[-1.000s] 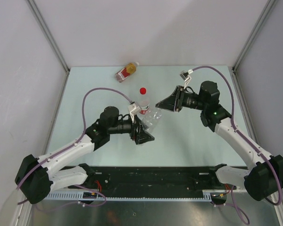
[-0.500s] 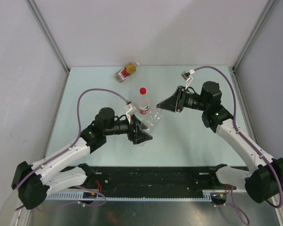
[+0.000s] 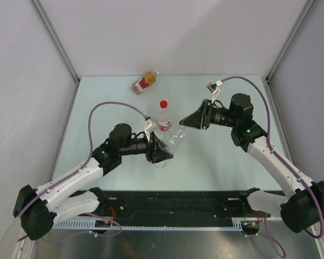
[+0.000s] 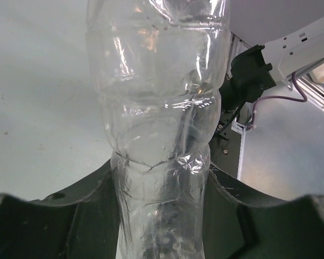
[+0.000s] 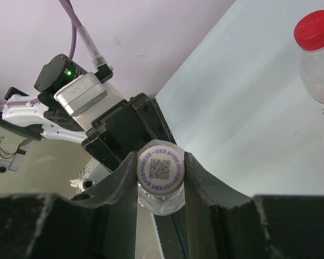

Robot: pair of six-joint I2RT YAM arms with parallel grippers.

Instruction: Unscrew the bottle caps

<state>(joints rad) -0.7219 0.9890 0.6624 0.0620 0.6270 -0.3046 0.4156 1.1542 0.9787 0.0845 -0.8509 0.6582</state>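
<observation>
A clear unlabelled bottle [image 3: 173, 139] hangs tilted above the table between both arms. My left gripper [image 3: 160, 154] is shut on its crumpled body [image 4: 157, 108], which is squeezed between the dark fingers [image 4: 78, 216]. My right gripper [image 5: 160, 162] is shut on its white cap [image 5: 160, 171], which bears a purple printed code. A second bottle [image 3: 163, 119] with a red-white label stands upright just behind, its red cap [image 3: 163, 104] on; it also shows in the right wrist view [image 5: 319, 65]. A short amber bottle [image 3: 144, 82] lies at the table's far edge.
The pale green table [image 3: 221, 156] is fenced by grey walls and metal posts. The black rail [image 3: 173, 202] with the arm bases runs along the near edge. The standing bottle is close to the held one.
My left gripper has shut on the clear bottle's body, after drawing slightly back and left. The right gripper has stayed shut on the white cap.
</observation>
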